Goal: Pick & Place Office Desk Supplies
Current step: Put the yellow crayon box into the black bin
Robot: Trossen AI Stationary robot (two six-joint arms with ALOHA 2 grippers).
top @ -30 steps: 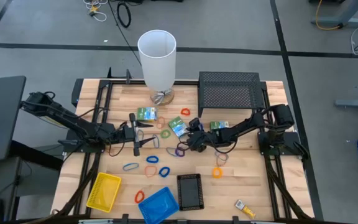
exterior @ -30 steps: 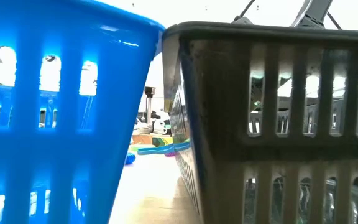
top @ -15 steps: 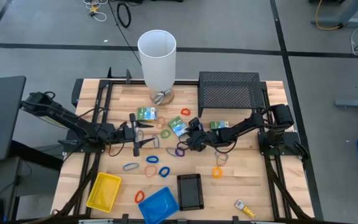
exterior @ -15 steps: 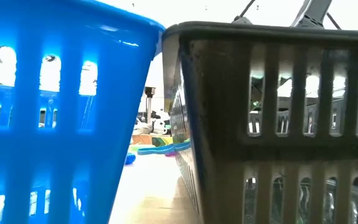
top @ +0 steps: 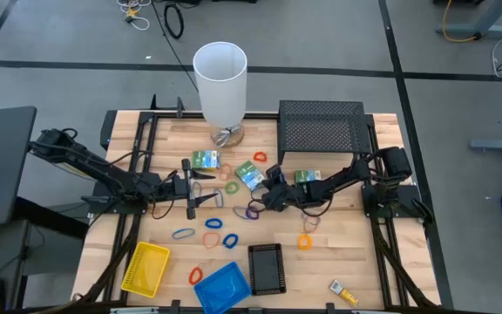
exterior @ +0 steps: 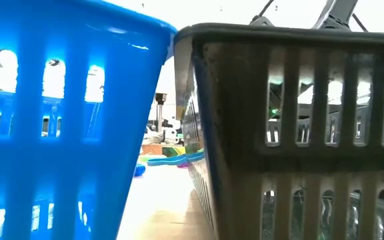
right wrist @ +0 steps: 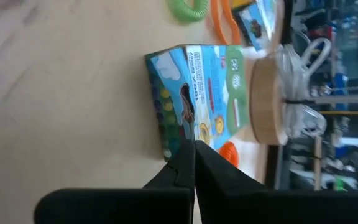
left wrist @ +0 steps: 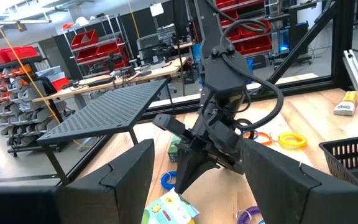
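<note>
A green-blue printed box (right wrist: 197, 93) lies flat on the table near its middle (top: 249, 179). My right gripper (top: 267, 194) is shut, its tips (right wrist: 193, 144) at that box's nearest corner. Two more boxes (top: 205, 159) (top: 307, 176) lie left and right of it. Several coloured rubber-band loops (top: 231, 241) are scattered around. Yellow (top: 145, 268), blue (top: 222, 286) and black (top: 266, 268) trays sit along the near edge. My left gripper (top: 206, 197) waits open left of centre, pointing at the right gripper. My right gripper comes in low from the table's right, its shut fingers (right wrist: 182, 168) ending at the box's corner (right wrist: 168, 151). Nothing shows between the fingers. Whether the tips touch the box, I cannot tell. The box lies flat on the wood.
A tall white cylinder (top: 220, 74) stands at the far edge and a black mesh rack (top: 321, 126) at the far right. A small yellow item (top: 343, 292) lies near the right front corner. In the low view the blue (exterior: 59, 120) and black (exterior: 299, 133) trays block most of the table.
My right gripper has shut beside the middle box and edged slightly toward the table's left. The box has stayed where it was.
</note>
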